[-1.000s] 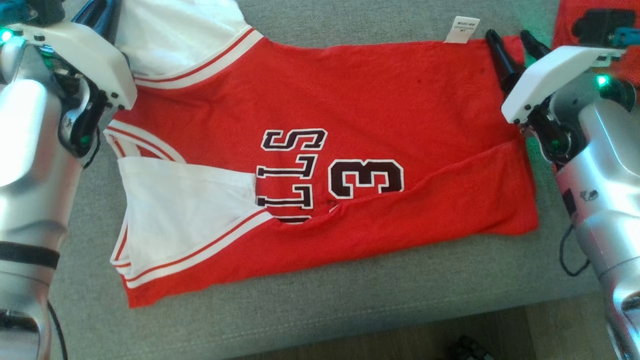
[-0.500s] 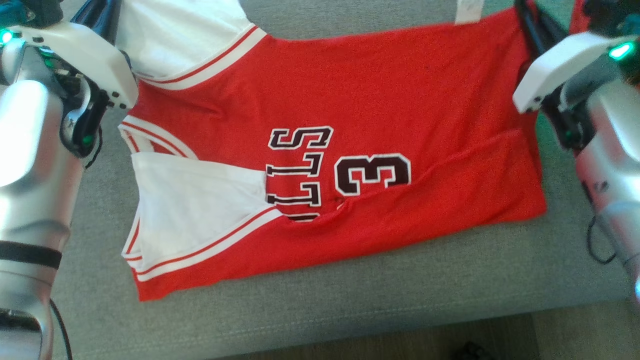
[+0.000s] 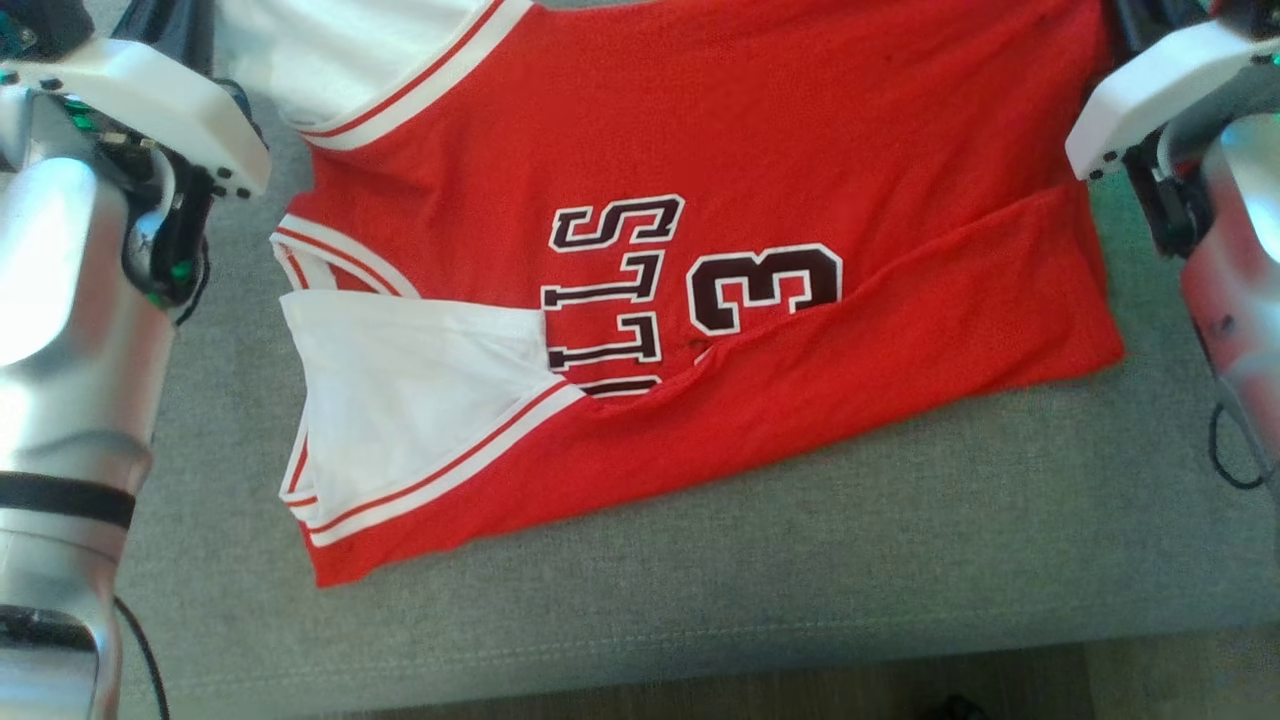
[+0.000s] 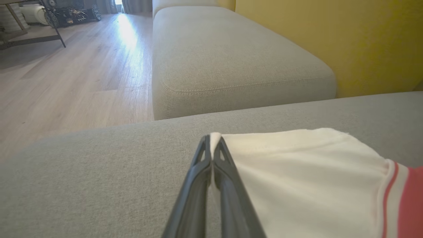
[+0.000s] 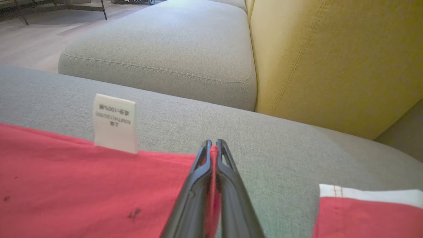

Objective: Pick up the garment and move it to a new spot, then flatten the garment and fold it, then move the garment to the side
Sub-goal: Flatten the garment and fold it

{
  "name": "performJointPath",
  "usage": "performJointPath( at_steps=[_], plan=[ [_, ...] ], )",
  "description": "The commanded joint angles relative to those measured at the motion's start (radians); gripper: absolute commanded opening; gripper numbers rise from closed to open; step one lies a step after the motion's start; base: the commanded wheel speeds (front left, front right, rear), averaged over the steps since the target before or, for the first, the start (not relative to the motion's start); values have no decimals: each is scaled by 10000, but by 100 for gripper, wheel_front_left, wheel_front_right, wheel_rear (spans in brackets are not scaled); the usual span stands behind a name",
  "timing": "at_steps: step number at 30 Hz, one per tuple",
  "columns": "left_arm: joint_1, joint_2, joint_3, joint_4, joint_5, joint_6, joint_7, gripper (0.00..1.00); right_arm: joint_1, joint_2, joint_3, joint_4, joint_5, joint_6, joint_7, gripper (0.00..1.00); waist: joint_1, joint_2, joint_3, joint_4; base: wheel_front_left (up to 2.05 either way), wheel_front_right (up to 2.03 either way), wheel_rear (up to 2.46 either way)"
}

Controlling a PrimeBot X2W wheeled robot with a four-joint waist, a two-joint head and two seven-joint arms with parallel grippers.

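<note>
Left claw (image 4: 211,140) was pinched shut on a white corner of the red basketball jersey (image 3: 800,120) and right claw (image 5: 213,144) on its red hem corner, the garment lying on the grey sofa cushion (image 3: 800,560), so lifting both evenly seemed wise.

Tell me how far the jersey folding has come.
Done: the near edge of the red-and-white basketball jersey lies folded over its lettering. In hand: left gripper pinches its white corner, right gripper its red hem. Left: the far fold, then moving it aside.
</note>
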Motion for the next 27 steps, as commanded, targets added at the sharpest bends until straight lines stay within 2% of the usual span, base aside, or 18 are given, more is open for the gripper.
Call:
performJointPath(
  at_steps=[1, 8, 12, 19, 23, 27],
  plan=[
    [-560, 402, 436, -152, -57, 82, -139, 0, -147, 44, -60, -100, -69, 35, -156, 0, -1, 0, -9, 8, 0, 0, 0],
    [-539, 370, 376, 215, -112, -107, -459, 0, -50, 180, 12, 169, -44, 35, -311, 0, -1, 0, -134, 90, 0, 0, 0],
    [-321, 474, 178, 252, -156, -386, -474, 0, 271, 71, 100, -33, 155, 35, -349, 0, -1, 0, -336, 153, 0, 0, 0],
    [327, 1061, -614, 48, 224, -650, -391, 0, 1107, -315, 339, -778, 583, 35, -361, 0, -1, 0, -829, 257, 0, 0, 0],
    [787, 1372, -1032, -405, 228, -728, -255, 0, 1602, -564, 584, -1106, 878, 35, -362, 0, -1, 0, -1170, 344, 0, 0, 0],
    [1314, 1790, -1720, -1010, 696, -750, -110, 0, 2057, -925, 972, -1376, 1252, 35, -362, 0, -1, 0, -1522, 501, 0, 0, 0]
  ],
)
